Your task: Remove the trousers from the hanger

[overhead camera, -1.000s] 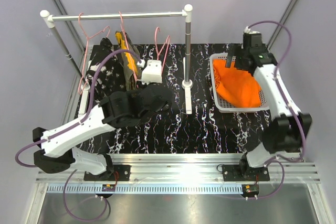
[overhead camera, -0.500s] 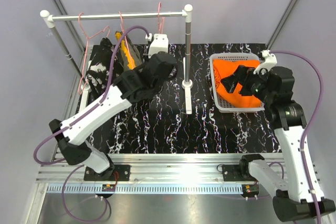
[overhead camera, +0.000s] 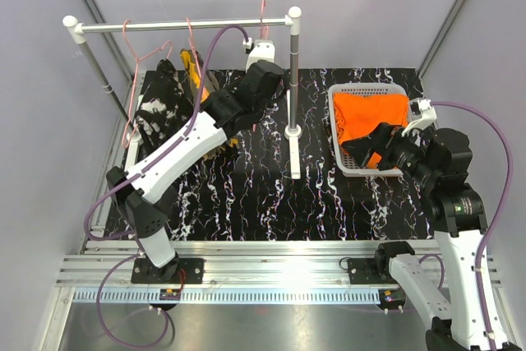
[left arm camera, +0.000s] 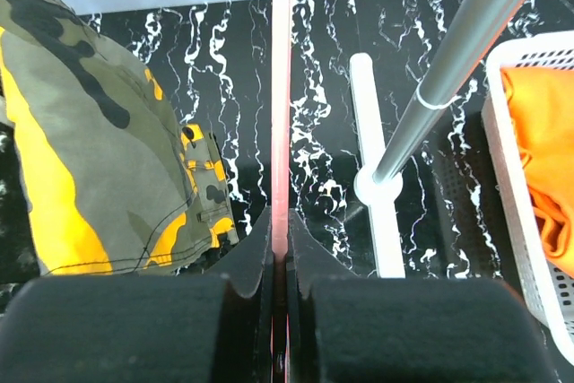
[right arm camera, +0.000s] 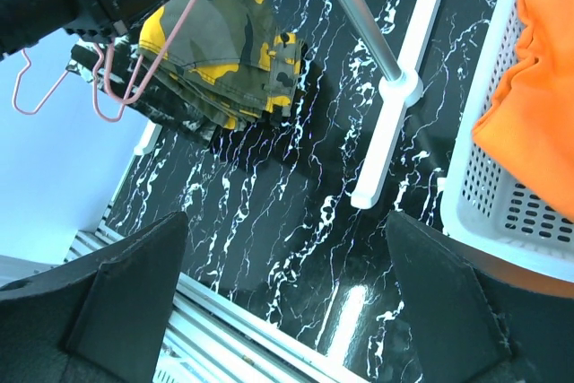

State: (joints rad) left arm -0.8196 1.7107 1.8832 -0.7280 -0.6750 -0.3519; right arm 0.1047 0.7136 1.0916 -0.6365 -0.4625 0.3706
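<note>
Trousers of black cloth with white speckles [overhead camera: 152, 113] sit farthest left of the silver upright post [overhead camera: 293, 71], under the horizontal rail [overhead camera: 181, 26]. The olive camouflage trousers with orange patches [left arm camera: 90, 132] come next, closer to the post. Both look to be on their pink hangers [overhead camera: 127, 43] yet, so two pairs remain.

Just left of the post, the left gripper [left arm camera: 280, 226] is pinched tight on a bare pink wire hanger [left arm camera: 282, 87]. Over the last second it has stayed near the rail's height and drifted toward the post. I read this as putting the emptied hanger back.

Right of the post, the plain bright orange trousers [overhead camera: 374, 113] lie in the white plastic basket [overhead camera: 334, 125], free of any hanger. The right gripper [right arm camera: 282, 216], spread wide and holding nothing, has backed from the basket's far end to its near edge, so that pair is done.
</note>
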